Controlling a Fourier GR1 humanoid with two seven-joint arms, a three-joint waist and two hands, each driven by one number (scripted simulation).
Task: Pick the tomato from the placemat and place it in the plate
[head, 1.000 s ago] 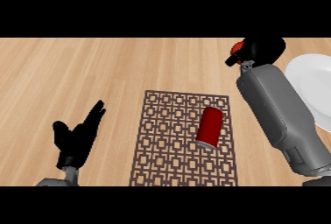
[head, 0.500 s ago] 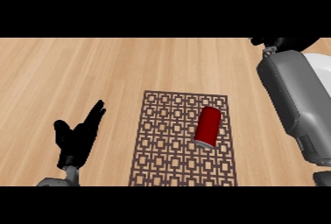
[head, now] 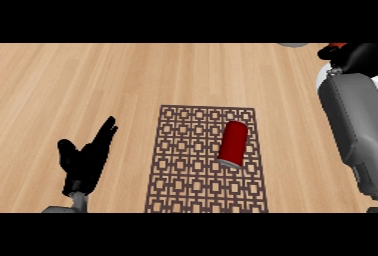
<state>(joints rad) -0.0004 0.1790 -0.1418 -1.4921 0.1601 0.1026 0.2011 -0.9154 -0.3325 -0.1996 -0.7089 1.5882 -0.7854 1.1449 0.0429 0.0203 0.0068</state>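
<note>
Taking the brown lattice-patterned placemat (head: 203,160) as our landmark, we see its near edge cut off at the bottom of the head view, so its full length is not visible to us. To its left, well apart from it, our black left hand (head: 85,160) shows on the light wooden counter (head: 111,80) with fingers straight and pointing up, thumb spread, holding nothing. On the right half of the placemat lies a red cylindrical can with a grey end (head: 233,144), on its side, its length running roughly along the mat. To the right of the placemat our grey right forearm (head: 353,130) rises along the view's right edge, partly cut off by it. Beyond the placemat's far right corner, at the top right of the view, sits our black right hand (head: 360,56), largely cropped; we cannot tell how its fingers stand. A small patch of red, the tomato (head: 337,45), shows just at that hand's upper left edge, mostly hidden, well away from the placemat. A sliver of the white plate (head: 320,80) peeks out left of the forearm, below the hand.
</note>
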